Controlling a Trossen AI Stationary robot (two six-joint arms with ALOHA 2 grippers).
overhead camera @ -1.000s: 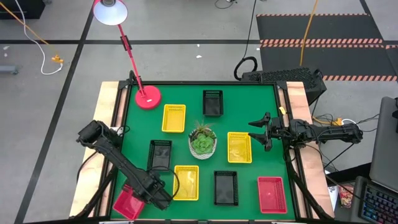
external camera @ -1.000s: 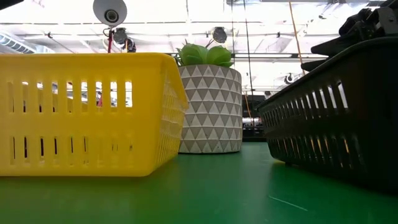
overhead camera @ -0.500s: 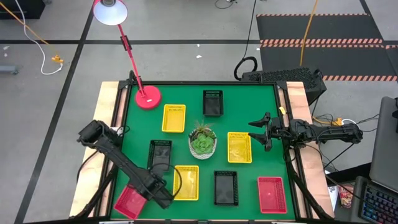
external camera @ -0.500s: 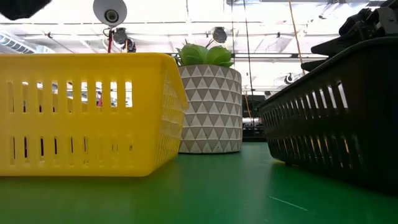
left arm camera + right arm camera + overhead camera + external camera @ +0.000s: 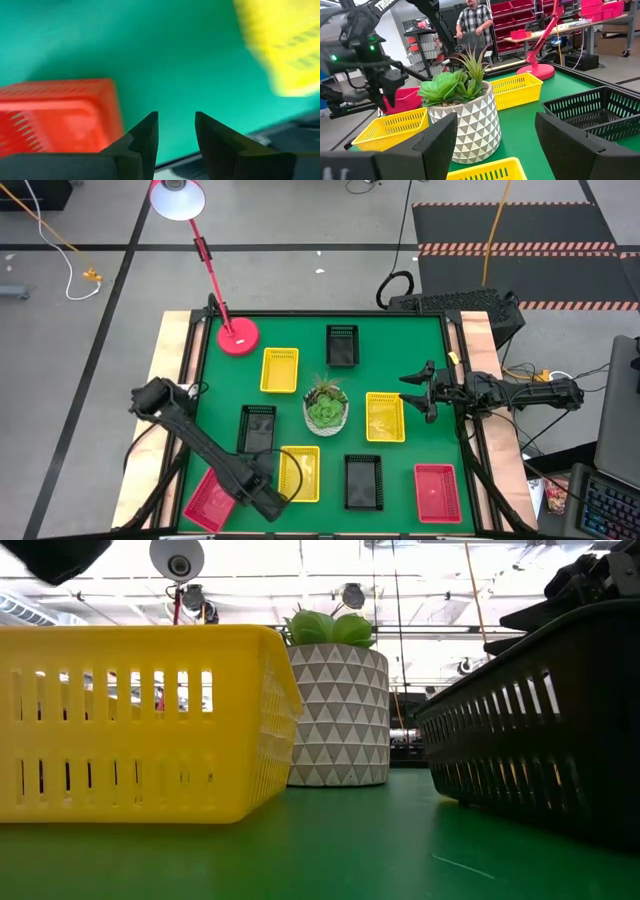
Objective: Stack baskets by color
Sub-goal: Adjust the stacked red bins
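From above, my left gripper (image 5: pixel 272 505) hangs at the near left of the table, between a red basket (image 5: pixel 210 502) and a yellow basket (image 5: pixel 300 472). My right gripper (image 5: pixel 415 392) waits beside another yellow basket (image 5: pixel 385 416), fingers wide apart, empty. Black baskets (image 5: pixel 257 428) and the plant (image 5: pixel 326 408) sit mid-table, the lamp base (image 5: pixel 238 336) far back.

Down low, a yellow basket wall (image 5: pixel 140 720), the pot (image 5: pixel 338 715) and a black basket (image 5: pixel 540 720) show.

My left wrist shows my fingers (image 5: pixel 145 135) slightly apart, holding nothing, the red basket (image 5: pixel 60 117) just beside them. These mesh trays look light, stiff and thin-walled; I'd pinch a rim. The yellow one nearby crowds the lift.

My right wrist faces the plant (image 5: pixel 462 107); a person (image 5: pixel 472 25) stands beyond.
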